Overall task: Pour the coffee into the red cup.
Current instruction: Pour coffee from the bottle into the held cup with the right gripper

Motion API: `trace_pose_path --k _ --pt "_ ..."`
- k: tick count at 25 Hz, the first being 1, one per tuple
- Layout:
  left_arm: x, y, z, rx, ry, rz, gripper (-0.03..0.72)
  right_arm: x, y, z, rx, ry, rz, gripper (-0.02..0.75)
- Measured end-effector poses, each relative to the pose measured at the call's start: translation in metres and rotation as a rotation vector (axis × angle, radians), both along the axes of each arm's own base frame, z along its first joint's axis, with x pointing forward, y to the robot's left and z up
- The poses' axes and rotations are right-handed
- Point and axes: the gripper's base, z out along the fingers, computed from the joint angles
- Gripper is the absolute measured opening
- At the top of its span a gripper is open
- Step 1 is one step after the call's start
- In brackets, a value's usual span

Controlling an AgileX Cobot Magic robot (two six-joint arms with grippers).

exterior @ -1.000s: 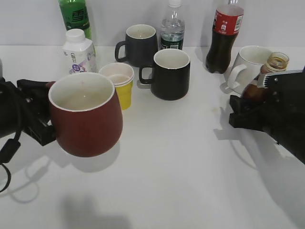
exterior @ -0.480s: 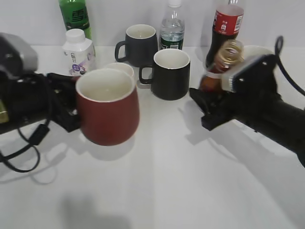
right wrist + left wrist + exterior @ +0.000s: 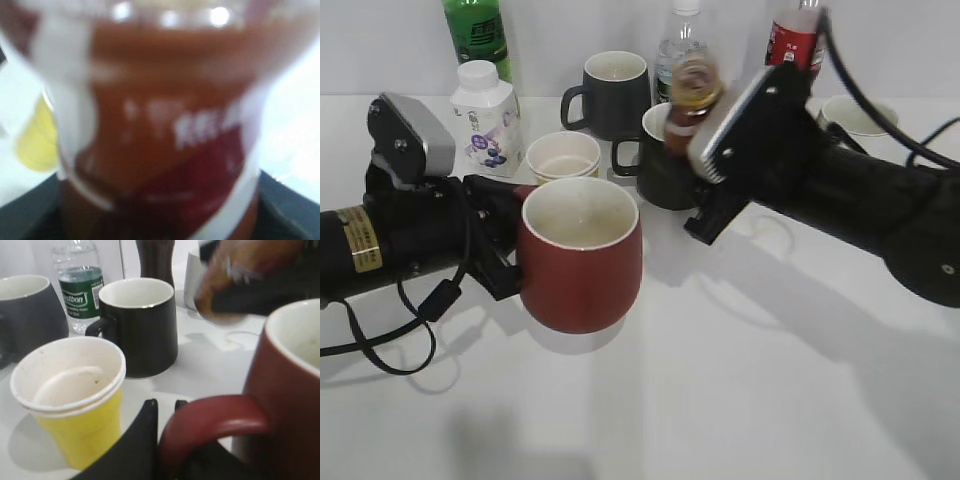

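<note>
Above table (image 3: 740,400), arms converge, holding.

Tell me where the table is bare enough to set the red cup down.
Bare: the near table, in front of the red cup and under the right arm, and the patch right of that cup. Crowded: the back row, with the yellow cup, two black mugs, milk bottle and tall bottles packed close.

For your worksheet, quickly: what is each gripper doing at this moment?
Left gripper: jaws shut on the red cup, gripping its handle.
Right gripper: jaws shut on the coffee bottle.
</note>
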Motion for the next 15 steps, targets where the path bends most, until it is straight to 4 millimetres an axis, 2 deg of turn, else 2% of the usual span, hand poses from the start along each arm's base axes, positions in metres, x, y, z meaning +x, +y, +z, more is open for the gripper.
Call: trace_pose_path --k 5,15 --pt "0.000 0.000 0.001 0.053 -0.088 -0.025 0.068 0.001 0.014 0.008 -0.113 -0.119 0.061 0.507" --pt "-0.002 -0.004 0.004 0.038 -0.132 -0.078 0.068 0.002 0.015 0.010 -0.272 -0.283 0.085 0.507"
